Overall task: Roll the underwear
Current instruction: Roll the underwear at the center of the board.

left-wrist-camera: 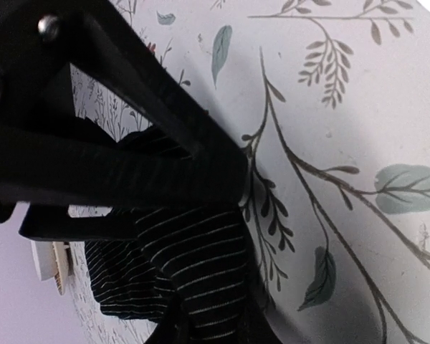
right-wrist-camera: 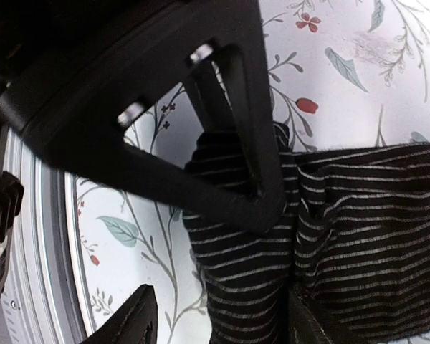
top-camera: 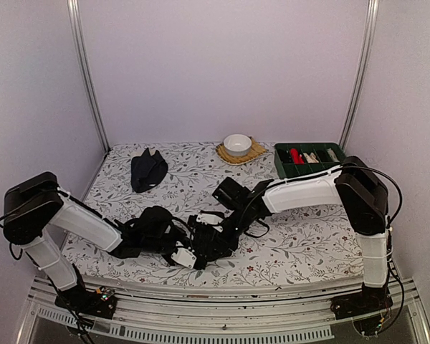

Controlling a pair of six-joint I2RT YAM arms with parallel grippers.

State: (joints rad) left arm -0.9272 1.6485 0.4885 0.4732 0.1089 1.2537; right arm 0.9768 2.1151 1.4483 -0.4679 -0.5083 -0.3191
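Observation:
One black underwear (top-camera: 147,170) lies flat at the far left of the table, away from both arms. The other, black with thin pale stripes (top-camera: 216,248), is bunched at the near middle, where both grippers meet. In the left wrist view my left gripper (left-wrist-camera: 222,265) is closed on a thick fold of this striped cloth (left-wrist-camera: 193,258); it also shows in the top view (top-camera: 185,252). My right gripper (right-wrist-camera: 201,261) is open. Its upper finger presses on the cloth's end (right-wrist-camera: 236,251) and its lower finger is at the cloth too. The gripper also shows in the top view (top-camera: 209,233). No orange-red tag shows.
A white bowl (top-camera: 237,144) sits on a yellow mat at the far middle. A green tray (top-camera: 328,150) with small items stands at the far right. The metal front edge of the table (right-wrist-camera: 36,236) is close to the right gripper.

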